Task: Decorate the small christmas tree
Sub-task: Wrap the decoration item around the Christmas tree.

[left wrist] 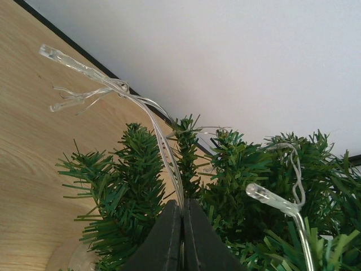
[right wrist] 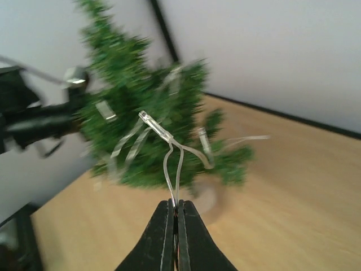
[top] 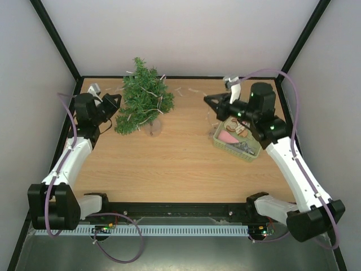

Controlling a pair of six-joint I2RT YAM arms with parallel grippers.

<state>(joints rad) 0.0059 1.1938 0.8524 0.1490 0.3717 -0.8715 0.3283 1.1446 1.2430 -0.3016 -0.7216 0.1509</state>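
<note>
Big wooden bench (top: 169, 169), with the small christmas tree (top: 144, 99) at the far left. A basket (top: 225, 147) of what look like ornaments (top: 228, 136) sits well off to its right. The light string (left wrist: 163, 141) is only loosely draped on the branches. Left pincer (left wrist: 181, 212) and right pincer (right wrist: 176, 212) are each clamped on its wire. I'd say early days: lights unsettled, ornaments unhung.

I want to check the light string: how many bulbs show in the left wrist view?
3 bulbs: one top left, one just below it, one at right, over the tree. More may hide in the branches.
</note>
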